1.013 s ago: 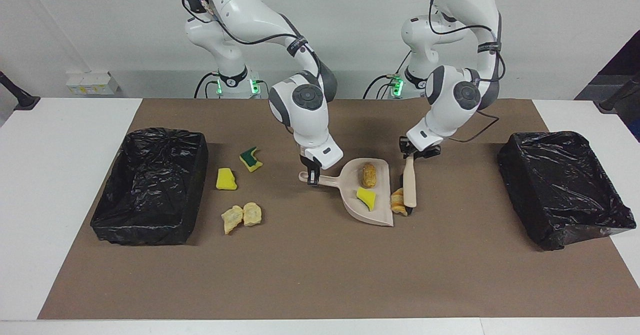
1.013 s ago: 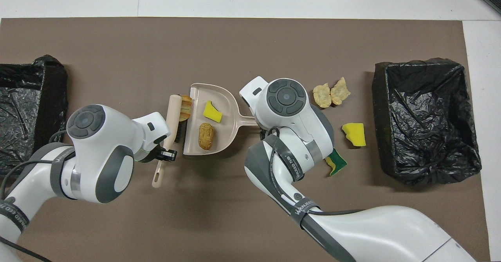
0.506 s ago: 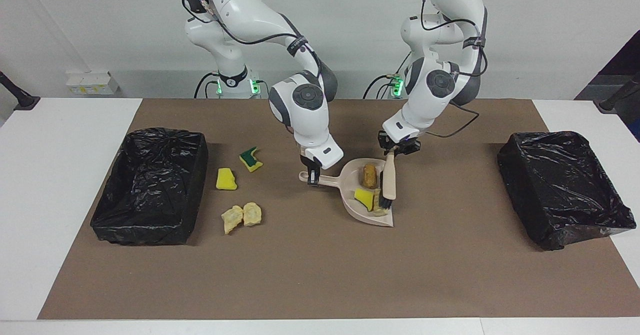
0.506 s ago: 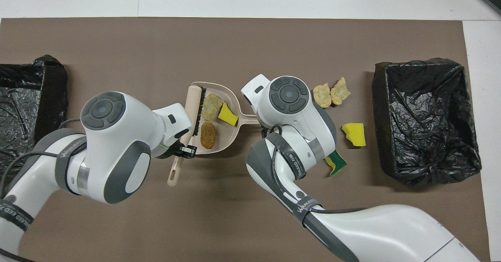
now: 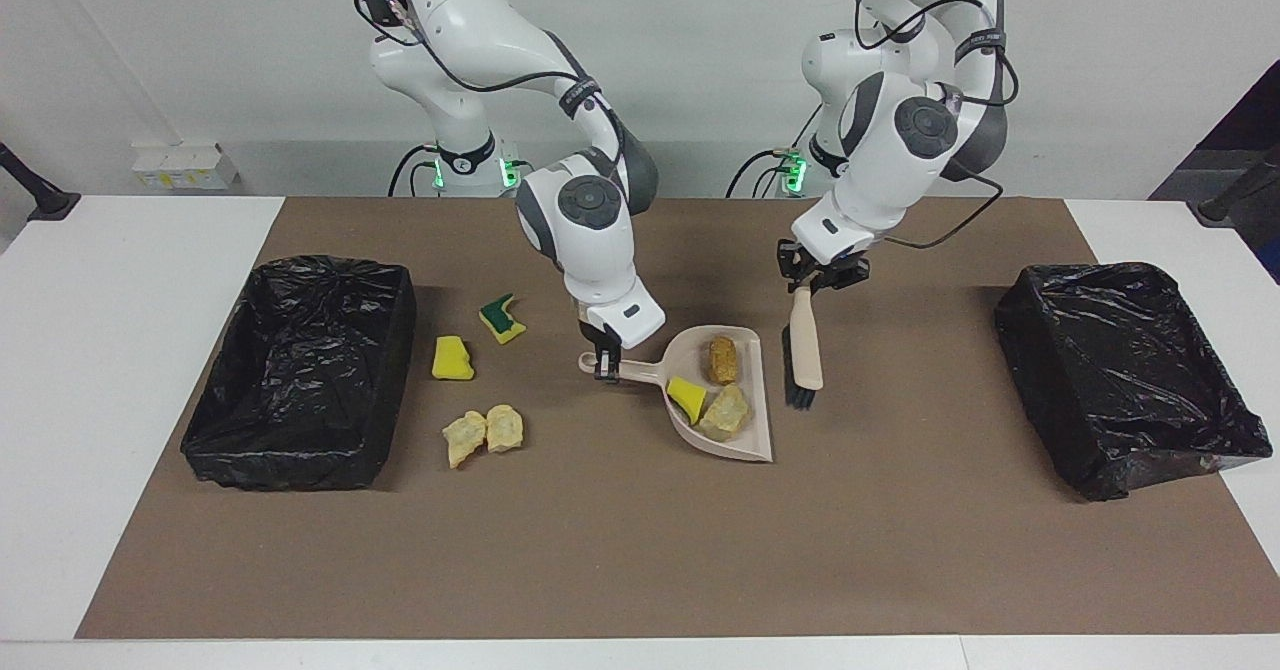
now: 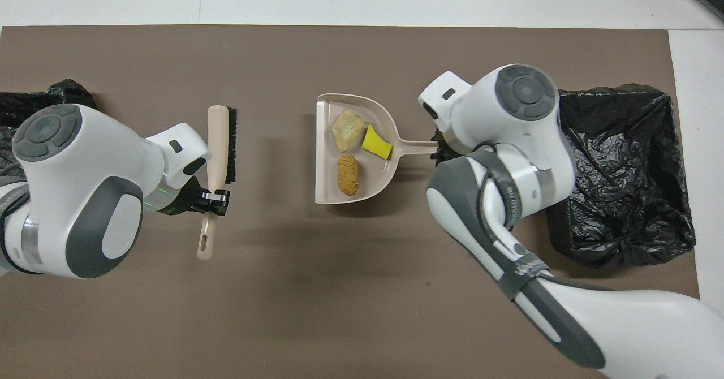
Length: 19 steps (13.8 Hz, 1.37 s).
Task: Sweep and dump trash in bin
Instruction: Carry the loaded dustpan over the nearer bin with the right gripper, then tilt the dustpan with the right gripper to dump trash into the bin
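Now three scraps ride in the pan and the brush has come away.

Starting at the bin (image 5: pixel 290 465) at the right arm's end, four scraps still lie on the surface beside it: a green-topped sponge bit (image 5: pixel 502 319), a yellow bit (image 5: pixel 452 359) and two crumbly chunks (image 5: pixel 484 433). The right tool (image 5: pixel 603 362) is clamped on the dustpan (image 5: pixel 762 390) handle, and the pan seems slightly raised, though we cannot be sure. A second ago the pale chunk (image 5: pixel 726 413) sat at the pan's lip; it is now inside with the other two. The left tool (image 5: pixel 815 280), clamped on the brush (image 5: pixel 804 350), has lifted it clear, so we judge a dump comes next.
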Motion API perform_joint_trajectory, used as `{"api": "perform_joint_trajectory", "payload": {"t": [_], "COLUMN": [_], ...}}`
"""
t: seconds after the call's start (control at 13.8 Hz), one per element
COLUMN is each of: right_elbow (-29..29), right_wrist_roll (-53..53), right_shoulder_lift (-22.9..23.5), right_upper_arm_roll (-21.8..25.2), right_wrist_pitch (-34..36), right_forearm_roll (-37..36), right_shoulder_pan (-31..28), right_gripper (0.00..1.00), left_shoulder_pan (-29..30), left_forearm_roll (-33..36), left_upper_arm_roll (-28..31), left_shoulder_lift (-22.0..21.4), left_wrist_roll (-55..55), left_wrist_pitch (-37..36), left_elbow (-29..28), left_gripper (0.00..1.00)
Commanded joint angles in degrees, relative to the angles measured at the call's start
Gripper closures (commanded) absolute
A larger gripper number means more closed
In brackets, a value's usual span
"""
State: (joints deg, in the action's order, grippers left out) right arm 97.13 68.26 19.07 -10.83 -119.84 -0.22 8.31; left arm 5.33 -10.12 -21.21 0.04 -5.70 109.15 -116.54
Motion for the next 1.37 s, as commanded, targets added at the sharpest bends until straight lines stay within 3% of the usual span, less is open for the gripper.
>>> {"api": "perform_joint_trajectory", "payload": {"t": [0.0, 0.43, 0.65, 0.87, 1.08, 1.16, 1.23, 1.3], "right_elbow": [2.80, -0.88, -1.42, -1.42, -1.42, -1.42, -1.33, -1.24], "right_wrist_roll": [7.57, 23.74, 29.02, 31.76, 36.40, 37.73, 37.91, 37.83], "right_shoulder_lift": [-6.41, -7.65, -7.65, -7.65, -7.82, -8.00, -8.17, -8.26], "right_upper_arm_roll": [-0.95, -0.77, -0.33, -0.07, 0.98, 2.47, 3.44, 3.62], "right_wrist_pitch": [3.99, 11.11, 11.21, 10.24, 10.16, 10.07, 9.02, 8.84], "right_forearm_roll": [3.11, 6.20, 4.62, -3.26, -7.16, -8.12, -9.61, -13.02], "right_shoulder_pan": [-8.10, -25.77, -32.99, -37.21, -39.24, -39.33, -39.33, -39.24], "right_gripper": [1.00, 1.00, 1.00, 1.00, 1.00, 1.00, 1.00, 1.00], "left_shoulder_pan": [-1.37, -16.82, -24.82, -30.19, -30.99, -30.99, -30.82, -30.30], "left_forearm_roll": [0.01, -4.72, -11.04, -12.47, -13.08, -13.08, -13.08, -13.08], "left_upper_arm_roll": [-0.76, -0.76, -0.76, -0.76, -0.76, -0.76, -0.68, -0.68], "left_shoulder_lift": [-6.00, -12.07, -16.73, -16.04, -14.98, -14.98, -14.55, -14.11], "left_wrist_roll": [-8.33, -23.29, -24.53, -27.86, -28.49, -28.49, -28.40, -27.79], "left_wrist_pitch": [-0.35, 1.76, 7.99, 13.96, 17.32, 17.24, 17.24, 17.15], "left_elbow": [-6.83, -18.35, -26.35, -29.79, -31.29, -31.29, -31.12, -30.68], "left_gripper": [1.00, 1.00, 1.00, 1.00, 1.00, 0.92, 0.69, 0.32]}}
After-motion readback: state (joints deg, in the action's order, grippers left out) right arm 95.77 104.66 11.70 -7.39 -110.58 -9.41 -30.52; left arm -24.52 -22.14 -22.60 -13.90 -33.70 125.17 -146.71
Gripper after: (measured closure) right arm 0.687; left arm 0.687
